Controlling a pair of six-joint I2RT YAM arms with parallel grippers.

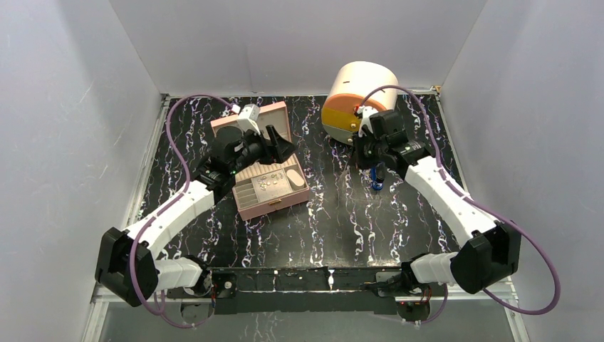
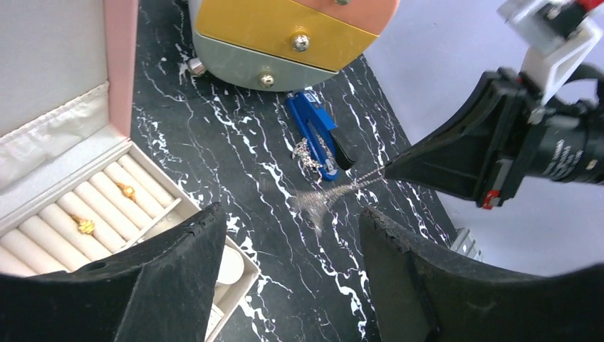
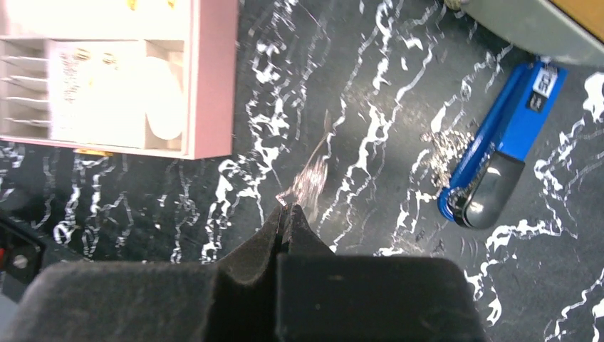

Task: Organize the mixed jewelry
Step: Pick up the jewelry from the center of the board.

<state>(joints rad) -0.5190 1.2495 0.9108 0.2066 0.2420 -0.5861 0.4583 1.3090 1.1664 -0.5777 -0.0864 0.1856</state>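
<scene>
— Where's our jewelry?
— We see gold rings point(image 2: 85, 226) in the pink box point(image 1: 278, 205) at ten o'clock, and a silver cluster point(image 2: 306, 153) against the blue bar point(image 2: 317, 132) at two, near the round drawer chest point(image 1: 360, 89).
— Our end effectors?
— Our right end effector point(image 3: 288, 211) is pinched shut on a thin silver chain point(image 2: 317, 199). Our left end effector point(image 2: 292, 228) gapes wide and empty.

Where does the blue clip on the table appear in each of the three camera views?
Top view: the blue clip is small, right of centre, in front of the round drawer chest.
Left wrist view: blue clip, upper middle.
Right wrist view: blue clip, right side, slanting.
Shared landmark: the pink box, left of the clip in every view.
</scene>
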